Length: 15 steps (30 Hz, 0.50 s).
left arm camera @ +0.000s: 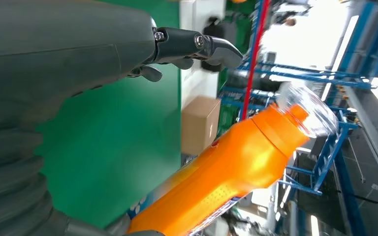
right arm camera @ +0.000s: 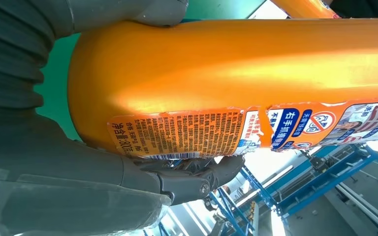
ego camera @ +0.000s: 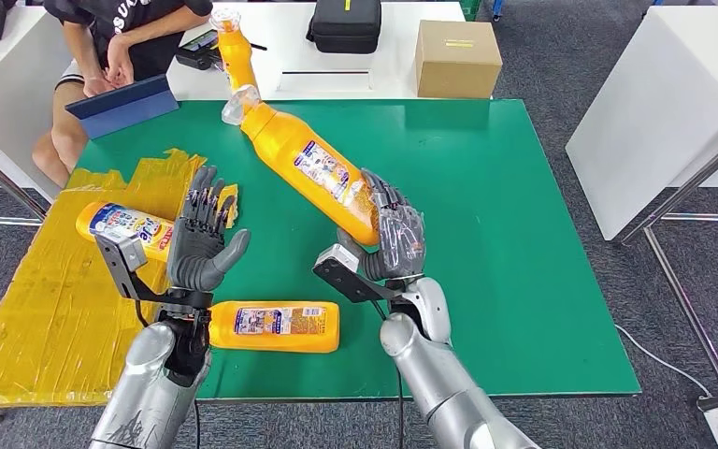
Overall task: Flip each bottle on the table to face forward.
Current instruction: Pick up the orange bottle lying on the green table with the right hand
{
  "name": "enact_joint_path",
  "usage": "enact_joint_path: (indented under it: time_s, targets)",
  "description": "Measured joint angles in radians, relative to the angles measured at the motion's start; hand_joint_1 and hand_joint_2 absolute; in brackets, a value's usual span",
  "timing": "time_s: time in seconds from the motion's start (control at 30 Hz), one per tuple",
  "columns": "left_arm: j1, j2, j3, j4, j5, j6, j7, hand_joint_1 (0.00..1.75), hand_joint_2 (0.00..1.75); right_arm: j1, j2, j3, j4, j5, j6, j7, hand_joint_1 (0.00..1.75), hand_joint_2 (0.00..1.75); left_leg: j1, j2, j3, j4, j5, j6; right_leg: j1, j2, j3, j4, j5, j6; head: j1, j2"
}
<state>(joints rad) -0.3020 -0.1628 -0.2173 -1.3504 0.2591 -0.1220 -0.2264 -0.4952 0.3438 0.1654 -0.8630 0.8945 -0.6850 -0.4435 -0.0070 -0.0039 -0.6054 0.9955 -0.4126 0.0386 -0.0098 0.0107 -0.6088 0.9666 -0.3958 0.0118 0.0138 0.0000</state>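
Nearest me, one bottle [ego camera: 276, 325] lies flat at the table's [ego camera: 524, 281] near edge. My right hand [ego camera: 394, 238] grips a tilted bottle [ego camera: 313, 164] by its base; left hand [ego camera: 204, 238] is spread, empty. Smooth plastic looks slippery, so I would hold mid-body.

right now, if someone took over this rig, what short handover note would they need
Right hand grips the base end of a lifted orange bottle, tilted with its cap away from the robot. Left hand is open, holding nothing.
On the green table: one bottle near the front edge, lying label up; another on the yellow sheet, lying down; a fourth at the far edge.
Done: none clearly finished.
Left: set down the held bottle, then check the rest.
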Motion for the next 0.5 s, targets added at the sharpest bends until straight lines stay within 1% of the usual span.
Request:
enact_joint_path:
  time_s: [0.1, 0.17, 0.37, 0.5]
  targets:
    - [-0.013, -0.012, 0.005, 0.016, 0.075, -0.024, 0.053, 0.0, 1.75, 0.01, 0.002, -0.005, -0.023, 0.008, 0.0, -0.027, 1.75, 1.75, 0.0, 0.0, 0.0, 0.0, 0.0, 0.0, 0.0, 0.0, 0.0, 0.0, 0.0, 0.0, 0.0, 0.0]
    - [-0.026, -0.021, 0.006, 0.03, 0.095, -0.031, 0.069, 0.0, 1.75, 0.02, 0.003, -0.008, -0.045, 0.019, 0.0, -0.045, 1.75, 1.75, 0.0, 0.0, 0.0, 0.0, 0.0, 0.0, 0.0, 0.0, 0.0, 0.0, 0.0, 0.0, 0.0, 0.0]
    - [-0.077, -0.04, -0.004, 0.076, 0.132, -0.033, 0.076, 0.0, 1.75, 0.034, 0.006, -0.009, -0.072, 0.039, 0.0, -0.082, 1.75, 1.75, 0.0, 0.0, 0.0, 0.0, 0.0, 0.0, 0.0, 0.0, 0.0, 0.0, 0.0, 0.0, 0.0, 0.0]
    - [-0.104, -0.041, -0.023, 0.112, 0.181, -0.03, 0.071, 0.0, 1.75, 0.041, 0.012, 0.012, -0.069, 0.055, 0.0, -0.076, 1.75, 1.75, 0.0, 0.0, 0.0, 0.0, 0.0, 0.0, 0.0, 0.0, 0.0, 0.0, 0.0, 0.0, 0.0, 0.0]
